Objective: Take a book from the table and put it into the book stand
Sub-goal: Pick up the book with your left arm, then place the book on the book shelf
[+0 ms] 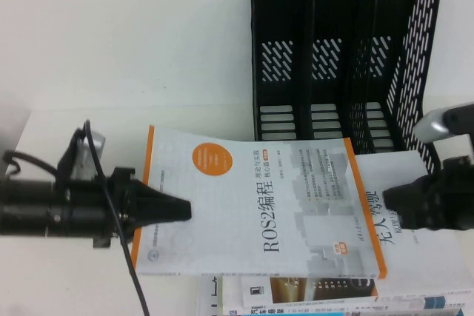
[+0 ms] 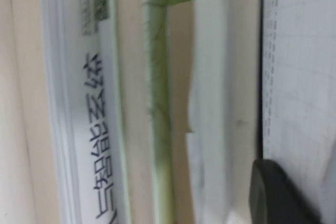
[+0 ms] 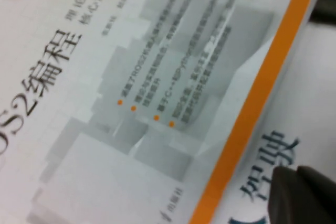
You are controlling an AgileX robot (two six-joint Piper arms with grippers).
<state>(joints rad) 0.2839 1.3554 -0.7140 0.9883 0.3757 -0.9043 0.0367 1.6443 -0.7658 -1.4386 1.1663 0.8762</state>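
From the high view I see the whole layout: the black book stand (image 1: 337, 53) with its 3 slots stands upright at the far side of the white table (image 1: 111, 57), and the white book with orange edges (image 1: 255, 201) lies on top of a stack of other books (image 1: 326, 297), its far edge just in front of the stand.

My left gripper (image 1: 181, 209) reaches in level from the left, its dark tip at that book's left edge; my left wrist view shows the page edges and spines of the stack (image 2: 131, 103) and a white printed cover close up, with 1 dark fingertip (image 2: 281, 195) at a corner. Whether my left jaws have closed on the book, I cannot tell.

My right gripper (image 1: 392, 197) sits at the book's right edge, over a second cover with large black characters (image 1: 374, 209). My right wrist view shows the orange border (image 3: 252, 114) and a dark fingertip (image 3: 302, 195), blurred; I cannot tell how my right jaws stand.
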